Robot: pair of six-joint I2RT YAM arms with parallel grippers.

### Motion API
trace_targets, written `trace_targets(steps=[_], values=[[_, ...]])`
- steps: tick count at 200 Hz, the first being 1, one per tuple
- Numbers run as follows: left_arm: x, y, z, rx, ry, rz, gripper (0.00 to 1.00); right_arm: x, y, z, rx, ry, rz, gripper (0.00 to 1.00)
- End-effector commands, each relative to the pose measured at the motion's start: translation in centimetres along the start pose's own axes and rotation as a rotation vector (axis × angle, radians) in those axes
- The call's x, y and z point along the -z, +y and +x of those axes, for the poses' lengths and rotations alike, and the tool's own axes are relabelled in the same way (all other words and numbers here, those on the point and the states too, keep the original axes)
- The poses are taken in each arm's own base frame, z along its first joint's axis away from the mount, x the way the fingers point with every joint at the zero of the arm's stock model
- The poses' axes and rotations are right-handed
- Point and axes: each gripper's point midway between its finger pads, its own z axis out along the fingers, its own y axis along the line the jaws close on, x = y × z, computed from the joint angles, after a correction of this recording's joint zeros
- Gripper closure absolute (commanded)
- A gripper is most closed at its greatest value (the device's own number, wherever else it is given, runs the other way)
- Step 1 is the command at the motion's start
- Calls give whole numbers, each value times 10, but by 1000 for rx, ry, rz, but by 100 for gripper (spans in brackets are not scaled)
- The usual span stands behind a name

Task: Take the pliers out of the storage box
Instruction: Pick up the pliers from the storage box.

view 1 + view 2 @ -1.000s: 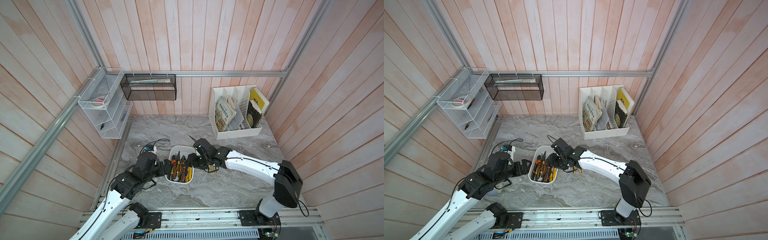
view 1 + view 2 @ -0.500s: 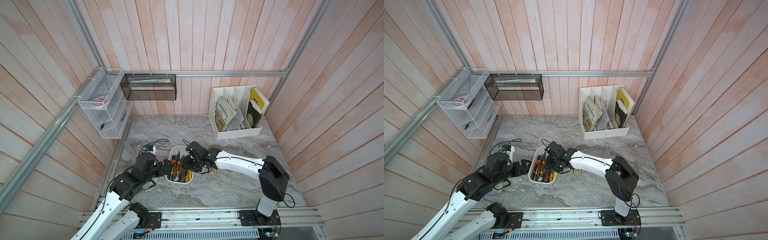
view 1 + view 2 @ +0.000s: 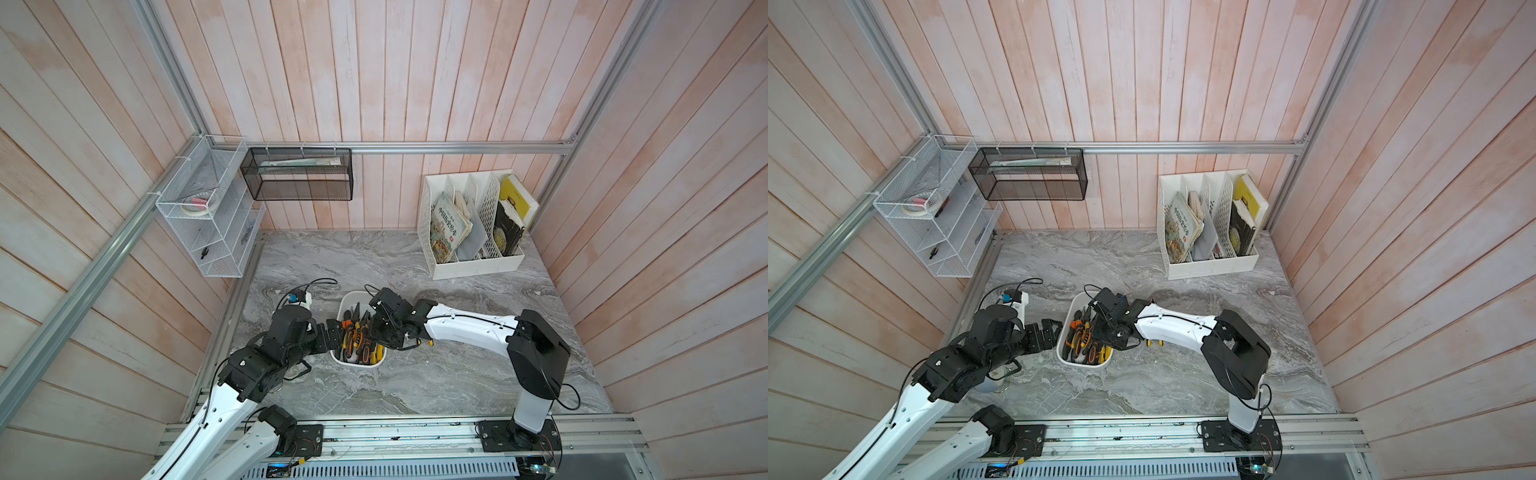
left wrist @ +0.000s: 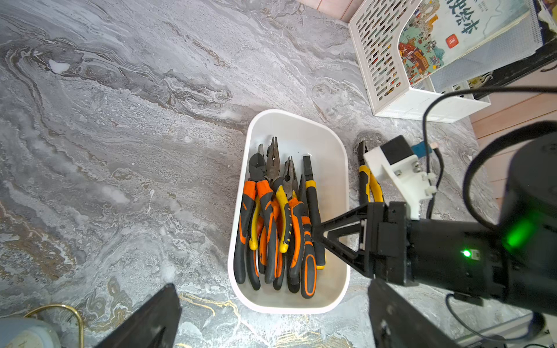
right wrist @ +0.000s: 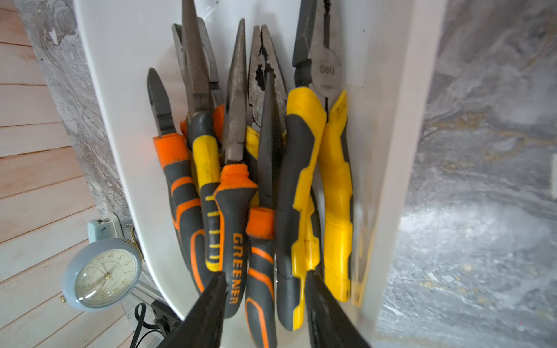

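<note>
While left tool (image 3: 1057, 332) gapes beside storage box (image 4: 328, 180), right tool (image 5: 265, 275) half open astride pliers (image 5: 238, 180) handles, grip unclear.

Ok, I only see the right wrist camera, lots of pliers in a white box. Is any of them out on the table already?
Observer: Yes, one yellow-handled pliers lies on the table, just outside the storage box.
Operator: Where's the other hand?
Observer: The left hand is open, by the box's opposite wall.
Operator: What's at the back?
Observer: A white file holder with books, near the back wall.
</note>
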Motion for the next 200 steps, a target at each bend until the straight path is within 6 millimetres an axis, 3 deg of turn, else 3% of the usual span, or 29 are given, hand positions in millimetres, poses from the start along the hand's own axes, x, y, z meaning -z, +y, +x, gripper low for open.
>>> trace_targets(steps=[1, 53, 107, 160, 200], values=[[0, 0, 2, -18, 0, 5, 0, -15, -15, 1, -53, 18, 34, 57], [1, 0, 2, -20, -1, 6, 0, -32, -26, 5, -97, 42, 35, 67], [0, 0, 2, -20, 0, 4, 0, -15, -22, -4, -49, -17, 43, 100], [-1, 0, 3, -19, 6, 0, 0, 17, 11, -20, 99, -122, 23, 100], [-1, 1, 3, -17, 6, -4, 0, 44, 24, -33, 190, -202, 46, 100]])
